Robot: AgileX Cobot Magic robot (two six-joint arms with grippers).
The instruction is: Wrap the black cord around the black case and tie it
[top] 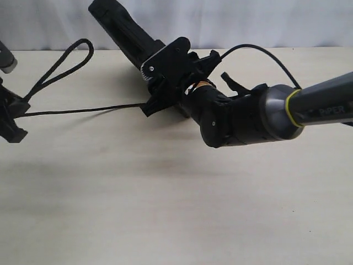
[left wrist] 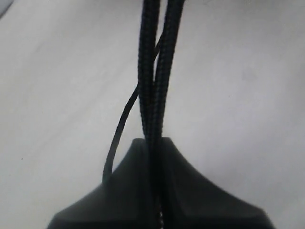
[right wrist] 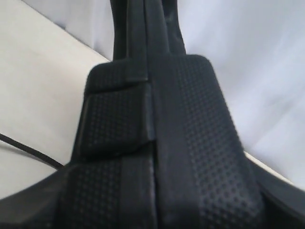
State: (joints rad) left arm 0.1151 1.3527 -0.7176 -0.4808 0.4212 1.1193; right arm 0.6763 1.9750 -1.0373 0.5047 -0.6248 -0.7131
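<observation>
Nearest you is only bare table (top: 165,210), so the work sits in the middle and far half of the scene. Your right arm (top: 309,105) reaches in from the right, and the right gripper (top: 157,83) is clamped on the black case (top: 118,25). In the right wrist view the dotted face of the case fills much of the picture. The case is held tilted, its free end rising away toward the far left. That probably keeps its faces off the table so the cord can pass around it. You cannot tell whether its low end touches the surface, because the wrist hides it. At the left edge, the left gripper (top: 12,118) is clenched on the black cord (top: 83,109). The left wrist view shows the doubled braided section pinched between the closed fingers (left wrist: 190,191), with one thin strand slipping past beside them. From that grip a single strand runs nearly straight across the table to the case near the right gripper, which suggests you are holding it under light tension. The loop (top: 66,61) sticks up in the air toward the far side. No turn around the case is visible, so judge the wrap as barely begun. Behind everything hangs a pale cloth backdrop (top: 248,22).
</observation>
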